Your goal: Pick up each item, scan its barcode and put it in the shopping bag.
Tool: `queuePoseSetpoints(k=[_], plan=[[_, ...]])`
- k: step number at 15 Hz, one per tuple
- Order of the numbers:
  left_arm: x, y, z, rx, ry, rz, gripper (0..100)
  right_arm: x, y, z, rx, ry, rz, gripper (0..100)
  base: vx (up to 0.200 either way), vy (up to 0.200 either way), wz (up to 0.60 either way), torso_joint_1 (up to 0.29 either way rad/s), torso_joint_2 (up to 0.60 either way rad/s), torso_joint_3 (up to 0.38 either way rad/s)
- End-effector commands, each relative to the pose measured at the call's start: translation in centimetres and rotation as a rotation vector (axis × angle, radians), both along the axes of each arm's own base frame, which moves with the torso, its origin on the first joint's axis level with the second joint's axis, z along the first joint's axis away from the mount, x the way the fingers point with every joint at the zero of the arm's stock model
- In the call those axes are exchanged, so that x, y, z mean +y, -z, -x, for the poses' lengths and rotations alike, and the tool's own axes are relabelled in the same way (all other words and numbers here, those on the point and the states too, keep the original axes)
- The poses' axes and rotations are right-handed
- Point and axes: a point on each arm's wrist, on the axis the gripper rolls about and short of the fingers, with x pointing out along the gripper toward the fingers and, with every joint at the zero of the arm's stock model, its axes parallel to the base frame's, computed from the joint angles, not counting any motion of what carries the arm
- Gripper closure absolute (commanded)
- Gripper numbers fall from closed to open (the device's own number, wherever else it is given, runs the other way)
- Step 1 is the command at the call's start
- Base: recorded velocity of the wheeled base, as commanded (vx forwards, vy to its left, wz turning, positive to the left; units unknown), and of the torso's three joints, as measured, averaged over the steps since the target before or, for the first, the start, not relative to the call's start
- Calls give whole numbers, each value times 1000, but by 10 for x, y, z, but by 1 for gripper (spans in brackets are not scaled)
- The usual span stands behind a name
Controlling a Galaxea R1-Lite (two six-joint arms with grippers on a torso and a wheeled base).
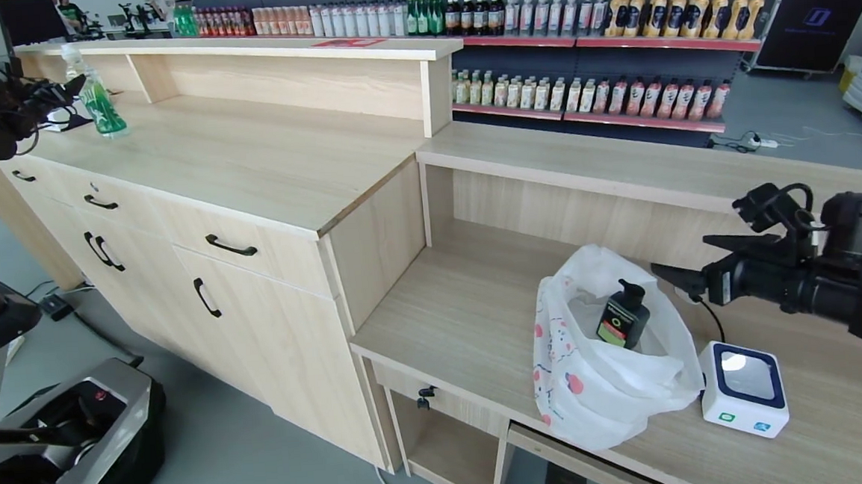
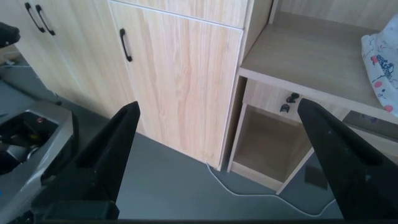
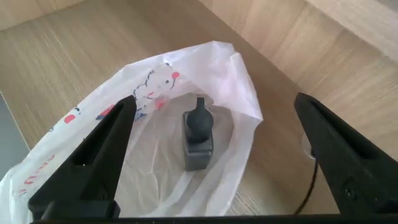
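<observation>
A white shopping bag (image 1: 597, 389) with pink print stands open on the low wooden desk (image 1: 450, 308). Inside it, a black pump bottle (image 1: 623, 320) stands upright, also seen from above as the pump bottle (image 3: 199, 140) in the bag (image 3: 93, 155). My right gripper (image 1: 682, 256) hangs just right of the bag's mouth, open and empty (image 3: 214, 102). A white barcode scanner (image 1: 744, 387) with a dark blue frame sits right of the bag. A green bottle (image 1: 101, 105) stands on the tall counter at far left. My left gripper (image 2: 216, 106) is open and empty, facing the cabinet fronts and floor.
The tall counter (image 1: 246, 163) has drawers and doors with black handles (image 1: 231, 246). Behind the counters are shelves of drink bottles (image 1: 586, 94). A black cable (image 1: 712, 318) runs along the desk behind the scanner. Under the desk is an open compartment (image 2: 267, 143).
</observation>
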Motion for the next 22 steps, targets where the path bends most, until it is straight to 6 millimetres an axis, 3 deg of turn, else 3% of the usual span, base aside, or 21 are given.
queuePoseSetpoints(k=[1, 4, 6, 7, 9, 11, 16, 22], plan=[[0, 0, 0, 1, 0, 0, 0, -30, -49, 80, -144, 155, 121, 0, 0, 0, -600, 2, -2, 2], [0, 0, 0, 1, 0, 0, 0, -45, -100, 97, -175, 278, 137, 0, 0, 0, -600, 1, 2, 4], [0, 0, 0, 1, 0, 0, 0, -50, -115, 101, -119, 355, 125, 0, 0, 0, -600, 7, 7, -2], [0, 0, 0, 1, 0, 0, 0, -59, -132, 95, -48, 474, 73, 0, 0, 0, -600, 2, 2, 7], [0, 0, 0, 1, 0, 0, 0, -70, -135, 74, 20, 606, 27, 0, 0, 0, -600, 5, 5, 0], [0, 0, 0, 1, 0, 0, 0, -79, -124, 59, 63, 678, 25, 0, 0, 0, -300, 1, 1, 1], [0, 0, 0, 1, 0, 0, 0, -126, -61, 26, 256, 730, -54, 0, 0, 0, 0, 0, 0, 0], [0, 0, 0, 1, 0, 0, 0, -134, -40, 6, 308, 655, -132, 0, 0, 0, 0, 0, 0, 0]])
